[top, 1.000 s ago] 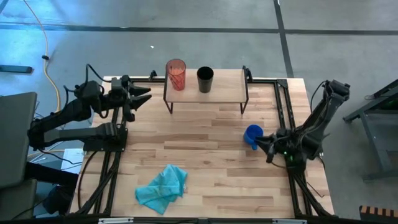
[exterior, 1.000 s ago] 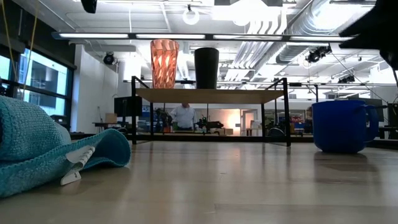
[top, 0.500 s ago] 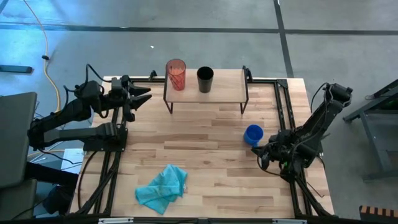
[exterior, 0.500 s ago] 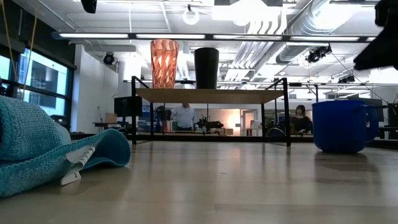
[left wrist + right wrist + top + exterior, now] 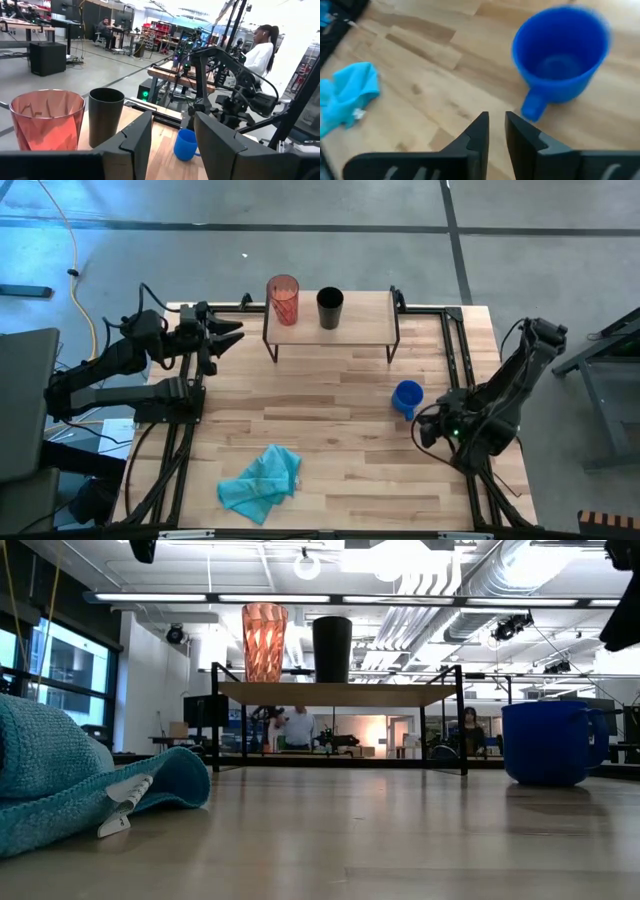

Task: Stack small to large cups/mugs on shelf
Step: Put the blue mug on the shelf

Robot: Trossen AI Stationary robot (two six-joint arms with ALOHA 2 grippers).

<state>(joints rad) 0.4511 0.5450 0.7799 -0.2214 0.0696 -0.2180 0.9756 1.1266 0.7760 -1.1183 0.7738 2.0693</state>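
The red ribbed tumbler (image 5: 283, 299) and the black cup (image 5: 330, 308) stand upright side by side on the left half of the light-wood shelf (image 5: 365, 330). The blue mug (image 5: 407, 397) stands upright on the tabletop to the right of the shelf's front, its handle (image 5: 532, 107) pointing toward the near edge. My right gripper (image 5: 496, 117) hovers just near-side of the mug, fingers a narrow gap apart, touching nothing. My left gripper (image 5: 235, 333) waits open beside the shelf's left end, facing the tumbler (image 5: 47, 120).
A crumpled teal cloth (image 5: 262, 483) lies on the near left part of the table. Black frame rails (image 5: 455, 350) run along both table sides. People stand in the room beyond the table. Bare shelf board lies right of the black cup (image 5: 332, 648).
My right gripper has drawn back from the blue mug toward the table's near edge and come down a little; in the low view its dark shape has moved out at the top right. The mug has stayed put.
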